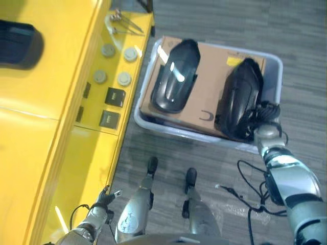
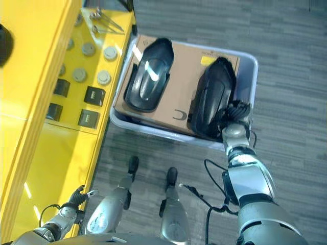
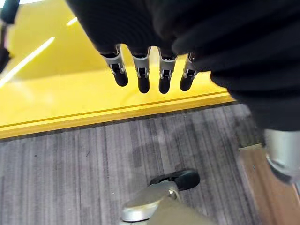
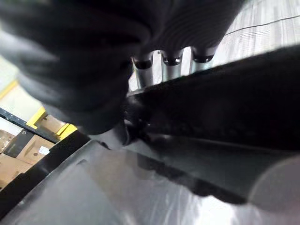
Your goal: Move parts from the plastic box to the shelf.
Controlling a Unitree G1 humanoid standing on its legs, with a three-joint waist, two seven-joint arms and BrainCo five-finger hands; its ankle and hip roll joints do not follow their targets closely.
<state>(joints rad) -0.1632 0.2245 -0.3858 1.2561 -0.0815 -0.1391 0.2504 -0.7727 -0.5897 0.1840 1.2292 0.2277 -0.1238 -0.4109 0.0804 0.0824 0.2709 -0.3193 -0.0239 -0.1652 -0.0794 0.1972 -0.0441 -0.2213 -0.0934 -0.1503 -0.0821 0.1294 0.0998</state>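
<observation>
- The right hand (image 1: 265, 118) is seen at the near edge of the right black part (image 1: 241, 97), inside the plastic box (image 1: 273, 64). In the right wrist view its fingers (image 4: 171, 65) go behind the dark rim of this part and their tips are hidden, so it cannot be told whether the part is grasped.
- The left hand (image 3: 150, 70) is held low beside the yellow shelf (image 1: 46, 127). Its fingers are relaxed and nearly straight, and nothing is held in it.
- A second black part (image 1: 175, 76) is lying on the brown cardboard (image 1: 209, 61) in the left half of the box, apart from the first one.
- The box is standing on a cardboard box on the grey carpet floor (image 1: 230, 20), just beside the shelf.
- On the yellow shelf, round grey discs (image 1: 116, 64) and small black blocks (image 1: 114, 97) are placed on the lower board near the box.
- Another dark object (image 1: 18, 43) is lying on the upper yellow surface, far from the box.
</observation>
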